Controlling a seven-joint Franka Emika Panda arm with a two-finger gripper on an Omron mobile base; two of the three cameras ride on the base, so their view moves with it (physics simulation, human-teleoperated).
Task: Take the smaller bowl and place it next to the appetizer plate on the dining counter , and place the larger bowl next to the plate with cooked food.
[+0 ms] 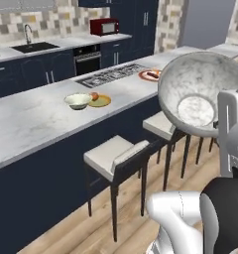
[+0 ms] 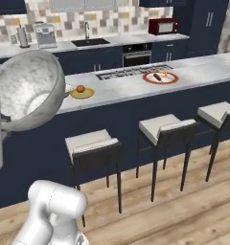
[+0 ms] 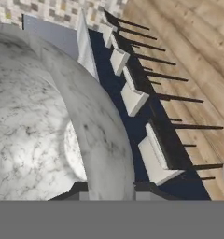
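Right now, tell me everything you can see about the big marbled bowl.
The large deep round grey-white marbled stone-look bowl is held in the air, tipped on its side so its opening faces the base cameras, above the stools beside the dark navy island counter with a white-grey marble top. Its inside is empty. The pincer grips its rim.

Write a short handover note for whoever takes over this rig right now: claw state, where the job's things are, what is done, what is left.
Claw: shut on the rim of the larger bowl, held tilted in the air above the stools.
Smaller bowl: on the dining counter, beside the appetizer plate. That part looks done.
Plate with cooked food: on the counter, past the cooktop.
Left: set the larger bowl down next to that plate.
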